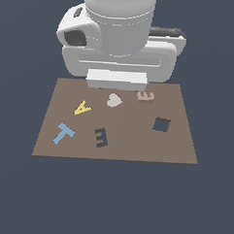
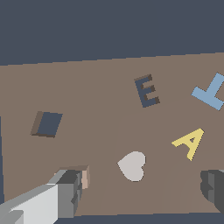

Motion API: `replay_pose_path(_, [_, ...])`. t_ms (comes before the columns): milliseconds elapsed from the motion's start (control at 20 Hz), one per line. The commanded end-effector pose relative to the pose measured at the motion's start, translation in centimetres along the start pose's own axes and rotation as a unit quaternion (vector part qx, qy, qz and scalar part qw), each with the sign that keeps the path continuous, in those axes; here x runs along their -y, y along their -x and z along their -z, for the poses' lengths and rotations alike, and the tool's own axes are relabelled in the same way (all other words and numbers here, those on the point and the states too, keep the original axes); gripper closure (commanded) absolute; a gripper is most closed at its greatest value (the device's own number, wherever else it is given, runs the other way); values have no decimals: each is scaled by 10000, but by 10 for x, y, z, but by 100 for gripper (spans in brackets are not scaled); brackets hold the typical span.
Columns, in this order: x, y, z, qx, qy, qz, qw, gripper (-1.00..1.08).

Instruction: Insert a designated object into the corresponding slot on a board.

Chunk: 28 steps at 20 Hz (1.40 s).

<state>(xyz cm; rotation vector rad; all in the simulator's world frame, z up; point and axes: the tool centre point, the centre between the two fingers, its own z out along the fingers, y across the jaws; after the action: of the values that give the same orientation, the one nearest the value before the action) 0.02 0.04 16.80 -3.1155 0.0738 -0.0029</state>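
The tan E-shaped designated object point(image 1: 146, 96) lies flat near the board's far edge, right of the grey heart in the exterior view. In the wrist view only a sliver of the object point(image 2: 85, 177) shows beside one finger point(image 2: 63, 194). The dark E-shaped slot point(image 1: 102, 137) point(image 2: 147, 90) sits in the brown board point(image 1: 137, 146) point(image 2: 96, 87) toward its near edge. My gripper point(image 2: 141, 186) is open with its fingers wide apart and nothing held. It hovers over the board's far side, where the arm's hand point(image 1: 117, 80) blocks the fingers in the exterior view.
A grey heart point(image 1: 114, 100) point(image 2: 132, 166) lies between my fingers in the wrist view. A yellow A point(image 1: 82, 108) point(image 2: 189, 142) and a blue T point(image 1: 63, 132) point(image 2: 211, 92) lie on the exterior view's left. A dark squarish cut-out point(image 1: 161, 124) point(image 2: 47, 124) is at its right.
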Motion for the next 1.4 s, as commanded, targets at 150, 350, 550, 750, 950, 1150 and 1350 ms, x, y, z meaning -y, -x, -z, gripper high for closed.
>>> replay_pose_path(150, [0,1,0,0,1,-30,10000,-92])
replay_pose_path(350, [0,3,-3,-2,2,-164,9999,-92])
replay_pose_path(550, [1,7,-6,-5,6,-403,9992,-92])
replay_pose_path(750, [2,13,-12,-10,11,-745,9972,-92])
replay_pose_path(950, [5,21,-19,-15,17,-1185,9930,-92])
replay_pose_path(1150, [9,30,-28,-22,25,-1717,9851,-92])
replay_pose_path(1350, [14,40,-38,-31,35,-2333,9724,-92])
